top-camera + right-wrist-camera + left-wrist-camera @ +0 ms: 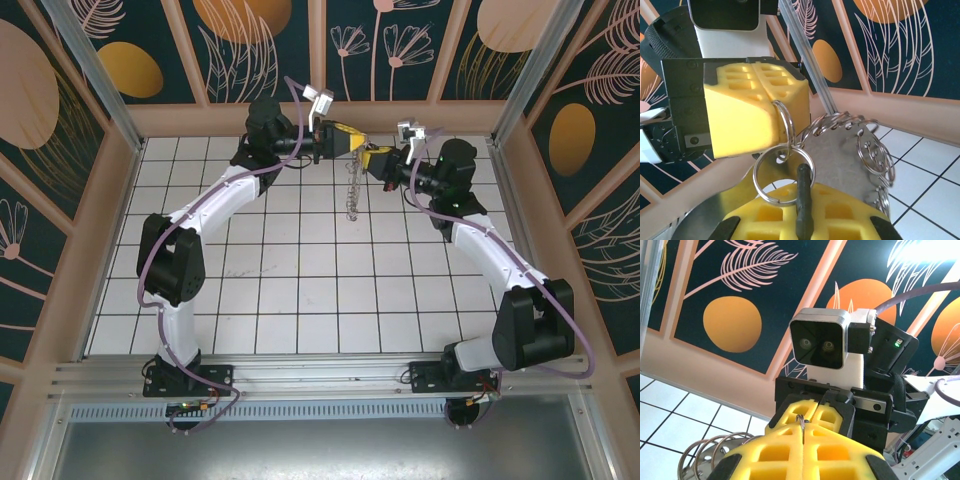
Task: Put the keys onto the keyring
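Both grippers meet high at the back centre. My left gripper [345, 140] [803, 422] is shut on a small ring [785, 121] of the keyring [850, 150], a silvery piece fringed with many rings that hangs down as a chain [352, 195]. My right gripper [372, 158] [802, 192] faces it tip to tip and is shut on the black head of the key [803, 200]. A larger split ring [755, 175] passes round the key head and links into the small ring held by the left fingers [750, 110]. The key's blade is hidden between the right pads.
The white tiled floor [300, 290] lies below, walled by wooden panels with a dark leaf pattern [260, 40]. Metal posts [100, 70] stand at the back corners. The right wrist camera [822, 342] sits right in front of the left gripper.
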Available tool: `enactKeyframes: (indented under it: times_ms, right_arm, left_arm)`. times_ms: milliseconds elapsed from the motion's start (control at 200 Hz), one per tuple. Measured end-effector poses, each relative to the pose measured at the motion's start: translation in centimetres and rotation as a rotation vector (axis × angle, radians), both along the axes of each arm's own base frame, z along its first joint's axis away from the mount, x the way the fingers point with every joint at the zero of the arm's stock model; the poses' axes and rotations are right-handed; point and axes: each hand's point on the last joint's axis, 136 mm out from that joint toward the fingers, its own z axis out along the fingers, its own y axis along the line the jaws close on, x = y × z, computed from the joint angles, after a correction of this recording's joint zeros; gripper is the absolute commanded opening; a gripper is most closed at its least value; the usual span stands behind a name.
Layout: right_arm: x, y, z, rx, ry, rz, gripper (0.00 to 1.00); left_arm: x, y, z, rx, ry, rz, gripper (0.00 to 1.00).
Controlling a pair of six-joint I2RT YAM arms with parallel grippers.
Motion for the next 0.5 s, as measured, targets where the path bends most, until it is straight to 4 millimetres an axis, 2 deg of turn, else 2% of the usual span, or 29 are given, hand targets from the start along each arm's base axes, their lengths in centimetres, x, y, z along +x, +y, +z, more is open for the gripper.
enactKeyframes:
  times_ms: [265,500]
  right_arm:
    - [-0.7,0.5,-0.4,-0.005,0.005,0.005,0.0]
    - [-1.6,2.6,-1.2,-0.017,0.013,0.053,0.0]
  left_arm:
    - [0.4,0.0,-0.2,-0.013,0.011,0.03,0.0]
    - [-0.1,-0.1,0.1,-0.028,0.022,0.015,0.0]
